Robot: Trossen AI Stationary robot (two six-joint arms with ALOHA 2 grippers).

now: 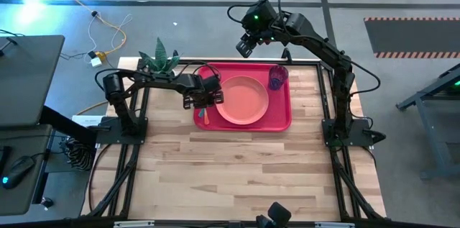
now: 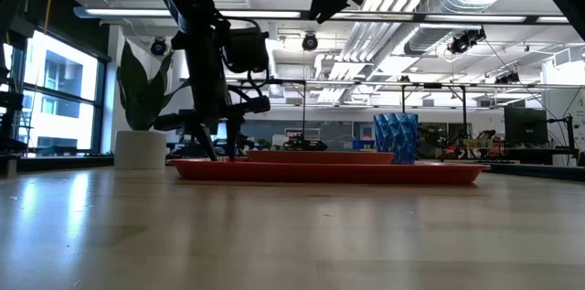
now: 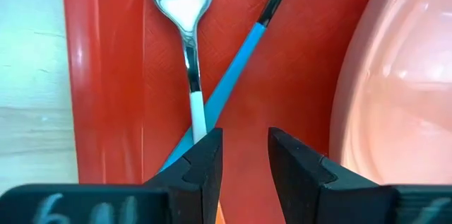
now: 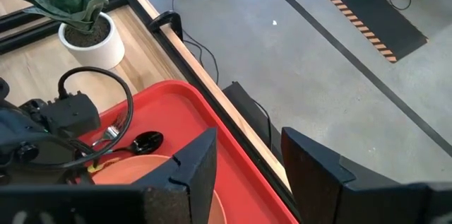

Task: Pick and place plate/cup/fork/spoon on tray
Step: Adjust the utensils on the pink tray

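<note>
The red tray (image 1: 280,116) lies at the table's far middle. On it rest the salmon-pink plate (image 1: 243,100) and, at its far right corner, the blue-purple cup (image 1: 278,77), upright. The fork (image 3: 187,33) and the teal-handled spoon (image 3: 236,68) lie crossed on the tray's left strip, beside the plate (image 3: 395,75). My left gripper (image 3: 244,153) is open just above their handle ends, fingers pointing down. One fingertip (image 3: 205,157) covers the crossing handles. My right gripper (image 4: 244,160) is open and empty, raised high beyond the tray's far edge (image 1: 251,37). My left gripper stands over the handle ends of the fork and spoon, which run under one fingertip (image 3: 205,157). I cannot tell whether it touches them. Only bare red tray shows between the two fingers.
A potted plant (image 1: 159,59) stands at the table's far left corner, close behind my left arm. Bare wooden tabletop (image 1: 244,178) fills the near half of the table. The arm frames stand along the left and right edges.
</note>
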